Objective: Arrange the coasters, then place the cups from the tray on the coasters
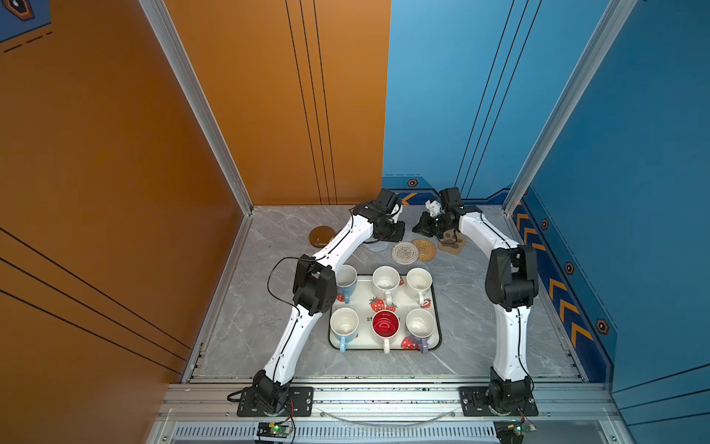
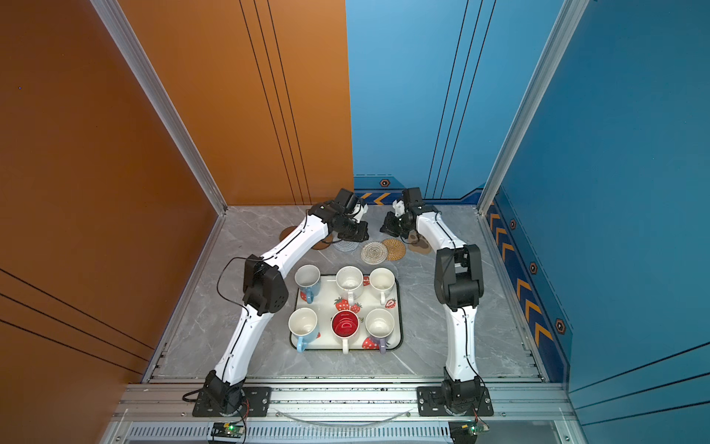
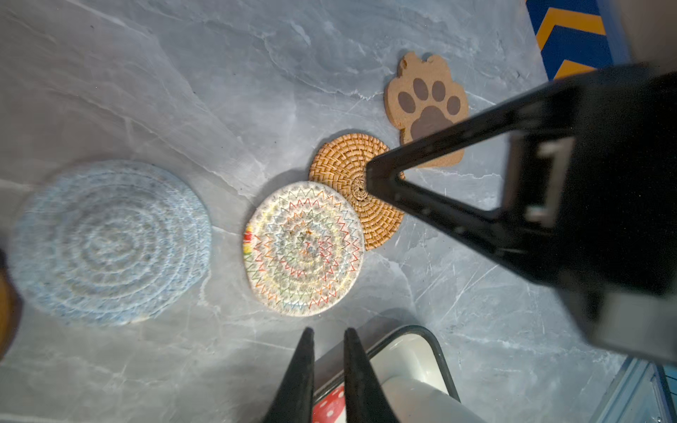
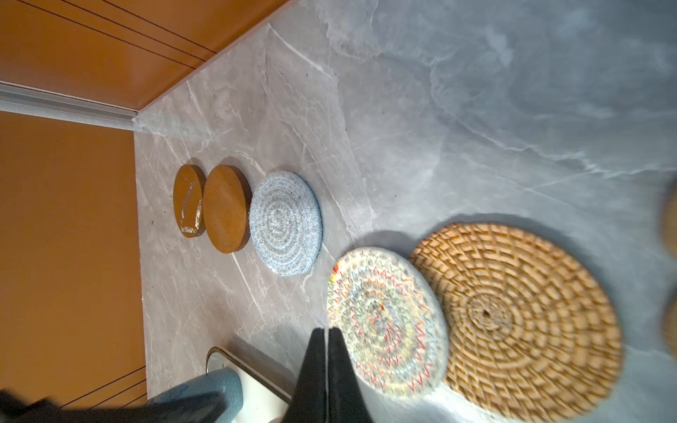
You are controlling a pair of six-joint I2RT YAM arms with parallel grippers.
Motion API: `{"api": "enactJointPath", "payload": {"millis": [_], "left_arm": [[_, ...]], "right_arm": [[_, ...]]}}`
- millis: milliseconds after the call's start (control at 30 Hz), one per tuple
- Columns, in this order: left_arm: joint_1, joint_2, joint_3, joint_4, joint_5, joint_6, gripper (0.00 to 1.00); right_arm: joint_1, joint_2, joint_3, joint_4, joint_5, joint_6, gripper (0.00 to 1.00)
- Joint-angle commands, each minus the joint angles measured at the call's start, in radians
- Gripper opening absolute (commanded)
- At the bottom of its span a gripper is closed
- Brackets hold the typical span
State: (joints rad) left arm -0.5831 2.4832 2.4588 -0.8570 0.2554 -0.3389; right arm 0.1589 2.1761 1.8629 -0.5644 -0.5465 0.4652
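Six coasters lie in a row behind the tray (image 1: 438, 307): a brown disc (image 1: 322, 235), a second brown disc (image 4: 225, 208) beside it, a grey woven round (image 3: 110, 241), a cream round (image 1: 405, 252) lapping onto a tan woven round (image 1: 424, 249), and a paw-print mat (image 1: 452, 243). Six cups stand on the tray, among them a light blue cup (image 1: 345, 280) and a red-inside cup (image 1: 385, 325). My left gripper (image 3: 328, 331) hovers near the grey round, fingers drawn close with nothing between. My right gripper (image 4: 327, 329) is shut and empty, its tip over the tan round.
The orange wall (image 1: 115, 192) bounds the table on the left and the blue wall (image 1: 634, 230) on the right. Both arms arch past the tray's sides. Bare marble (image 1: 384, 365) lies in front of the tray.
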Motion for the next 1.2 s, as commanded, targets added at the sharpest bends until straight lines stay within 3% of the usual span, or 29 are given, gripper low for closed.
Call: {"api": "enactJointPath", "payload": {"millis": [0,200,700,1167], "left_arm": [[-0.006,0.053,0.030,-0.017,0.024,-0.021,0.18],[-0.010,0.110,0.045,-0.001,0.037,-0.041,0.18],[-0.009,0.185,0.048,0.085,0.058,-0.117,0.17],[0.010,0.199,0.005,0.102,0.011,-0.126,0.16]], "right_arm": [[-0.009,-0.019,-0.060,-0.014,-0.004,-0.039,0.00],[-0.023,-0.021,-0.137,-0.013,0.013,-0.063,0.00],[-0.053,0.047,-0.148,-0.009,0.042,-0.068,0.00],[-0.085,0.165,-0.102,-0.005,0.074,-0.037,0.00]]}}
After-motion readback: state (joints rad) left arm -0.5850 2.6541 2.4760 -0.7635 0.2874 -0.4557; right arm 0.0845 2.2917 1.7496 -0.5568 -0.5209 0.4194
